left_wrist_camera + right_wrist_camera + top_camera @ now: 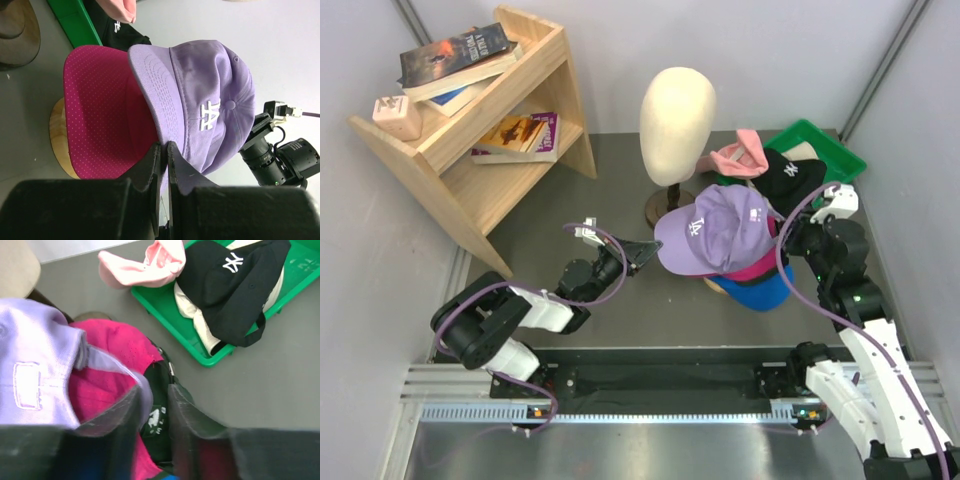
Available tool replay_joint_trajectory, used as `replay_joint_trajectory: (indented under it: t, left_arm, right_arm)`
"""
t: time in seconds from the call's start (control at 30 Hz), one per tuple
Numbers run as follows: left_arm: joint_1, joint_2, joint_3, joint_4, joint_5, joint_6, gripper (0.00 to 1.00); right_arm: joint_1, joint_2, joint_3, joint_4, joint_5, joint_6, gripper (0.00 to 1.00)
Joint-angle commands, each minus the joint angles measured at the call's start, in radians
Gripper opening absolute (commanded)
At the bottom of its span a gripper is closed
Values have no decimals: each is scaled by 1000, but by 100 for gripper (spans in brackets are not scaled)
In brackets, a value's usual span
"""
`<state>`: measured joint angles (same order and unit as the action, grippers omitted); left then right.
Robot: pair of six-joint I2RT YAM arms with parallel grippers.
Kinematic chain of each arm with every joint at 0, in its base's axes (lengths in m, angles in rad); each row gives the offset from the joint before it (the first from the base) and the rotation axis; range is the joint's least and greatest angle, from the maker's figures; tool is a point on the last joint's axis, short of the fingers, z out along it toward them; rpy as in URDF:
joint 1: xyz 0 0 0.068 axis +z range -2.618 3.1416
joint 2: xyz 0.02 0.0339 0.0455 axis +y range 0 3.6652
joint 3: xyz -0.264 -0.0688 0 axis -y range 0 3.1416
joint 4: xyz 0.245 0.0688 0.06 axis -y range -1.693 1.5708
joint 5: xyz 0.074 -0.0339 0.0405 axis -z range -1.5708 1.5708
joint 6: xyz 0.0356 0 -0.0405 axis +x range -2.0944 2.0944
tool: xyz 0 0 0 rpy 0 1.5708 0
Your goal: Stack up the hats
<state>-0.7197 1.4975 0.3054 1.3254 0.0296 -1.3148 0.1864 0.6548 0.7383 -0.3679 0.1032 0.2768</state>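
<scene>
Lavender fabric tops the pile: a lavender baseball cap with a white embroidered logo [715,230] sits on a magenta dotted baseball cap [748,268], which sits on a blue baseball cap [760,293]. All 3 are on a wooden stand, just in front of the smooth cream mannequin head [677,110]. In the left wrist view a round wooden disc [57,132] shows under the magenta brim. The left gripper [163,147] is at the edge of the lavender brim, its 2 fingers [152,165] pressed nearly together with a sliver of that brim between them. The right gripper [152,395] is at the back of the same cap; its jaws stand apart, with the cap's rear strap lying in the gap against 1 finger. At the right rear, a green plastic tray [840,155] holds a black baseball cap with a white logo [788,178] lying on a cream bucket hat [200,330], and a light pink baseball cap [740,155] hangs over the tray's left rim. A pale wooden shelf with books [480,140] stands at the far left.
</scene>
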Motion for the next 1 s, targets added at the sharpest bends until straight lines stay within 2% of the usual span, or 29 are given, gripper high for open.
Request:
replay_joint_trajectory:
  t: [0.0,0.03,0.27,0.43,0.87,0.97]
  left_arm:
    - [8,15,11,184,12,15,0]
    - [11,17,14,179,13,19,0]
    - [11,12,37,101,16,57,0]
    - [9,-13,35,60,6,75,0]
    - [11,-59,63,-238,-20,195,0]
    - [11,-51,81,-318,-71,235,0]
  right_arm:
    - [-27,-6,-5,66,7,-14,6]
    - [-27,-6,-5,60,16,-17,0]
    - [-31,-4,-16,0,101,-39,0]
    - [-42,54,-22,-9,139,-19,0]
    - [-45,92,-77,-32,148,62,0]
    - [-44,89,-88,-20,138,68,0]
